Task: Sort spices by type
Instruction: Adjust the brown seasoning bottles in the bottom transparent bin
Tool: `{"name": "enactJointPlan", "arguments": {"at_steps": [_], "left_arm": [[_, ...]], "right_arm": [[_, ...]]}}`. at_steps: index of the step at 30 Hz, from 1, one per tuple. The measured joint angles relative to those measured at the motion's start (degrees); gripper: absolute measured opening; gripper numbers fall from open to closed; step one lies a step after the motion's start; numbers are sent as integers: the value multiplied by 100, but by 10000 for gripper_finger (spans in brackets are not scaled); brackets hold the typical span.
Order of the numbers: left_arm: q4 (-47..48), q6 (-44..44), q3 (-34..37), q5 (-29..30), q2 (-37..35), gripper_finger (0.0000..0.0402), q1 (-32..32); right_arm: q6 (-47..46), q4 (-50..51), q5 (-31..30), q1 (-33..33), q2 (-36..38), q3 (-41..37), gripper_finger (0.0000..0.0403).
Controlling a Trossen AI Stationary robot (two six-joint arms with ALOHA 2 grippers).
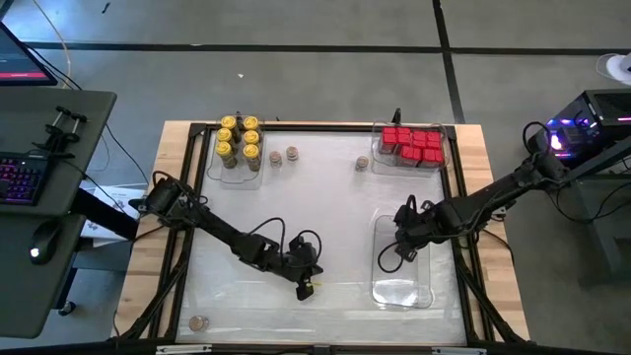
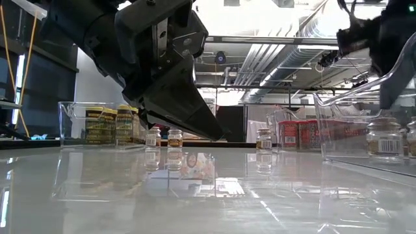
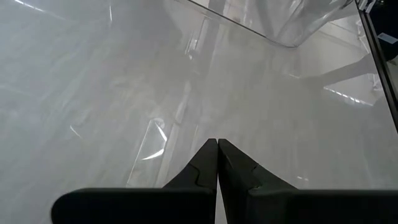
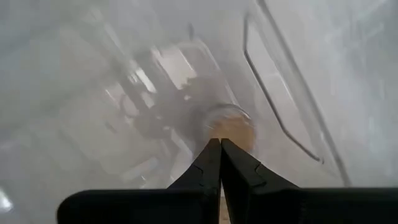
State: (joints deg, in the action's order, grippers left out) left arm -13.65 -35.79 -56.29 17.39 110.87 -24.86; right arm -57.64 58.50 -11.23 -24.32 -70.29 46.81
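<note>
My left gripper [image 1: 305, 288] [image 3: 217, 142] is shut and hangs just over the bare table near its middle front, touching nothing. My right gripper [image 1: 399, 251] [image 4: 219, 142] is shut above the clear tray [image 1: 426, 296] on the table's right. A tan-lidded jar [image 4: 231, 126] [image 2: 383, 138] stands in that tray just beyond its fingertips. Yellow-lidded jars [image 1: 240, 138] fill a tray at the far left. Red boxes [image 1: 412, 145] sit in a tray at the far right. Loose tan-lidded jars stand on the table at the far side [image 1: 275, 158] [image 1: 293, 154] [image 1: 362, 164] and at the near left corner [image 1: 197, 322]. My right gripper's shut fingertips point down at the tan lid [image 4: 239, 132] of the jar standing upright in the right tray. The fingers hide the spot where they meet, so I cannot tell whether they touch the lid.
The raised table frame [image 1: 187, 197] runs around the white surface. Open surface lies between the two arms and along the near edge. A desk with a keyboard [image 1: 20, 177] stands left of the table, and electronics [image 1: 582, 128] stand to the right.
</note>
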Motion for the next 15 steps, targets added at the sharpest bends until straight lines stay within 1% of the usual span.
{"name": "enactJointPlan", "arguments": {"at_steps": [2,3,9,12,15], "left_arm": [[3,0,-1,0,0,0,0],[4,0,-1,0,0,0,0],[8,0,-1,-8,0,0,-7],[7,0,-1,-17,0,0,-38],[11,0,-1,-17,0,0,-82]], "right_arm": [[116,205,-2,-2,3,162,0],[191,330,96,-2,1,216,0],[275,607,833,-12,23,287,0],[542,551,1293,-20,23,288,0],[774,567,1532,-20,23,288,0]]}}
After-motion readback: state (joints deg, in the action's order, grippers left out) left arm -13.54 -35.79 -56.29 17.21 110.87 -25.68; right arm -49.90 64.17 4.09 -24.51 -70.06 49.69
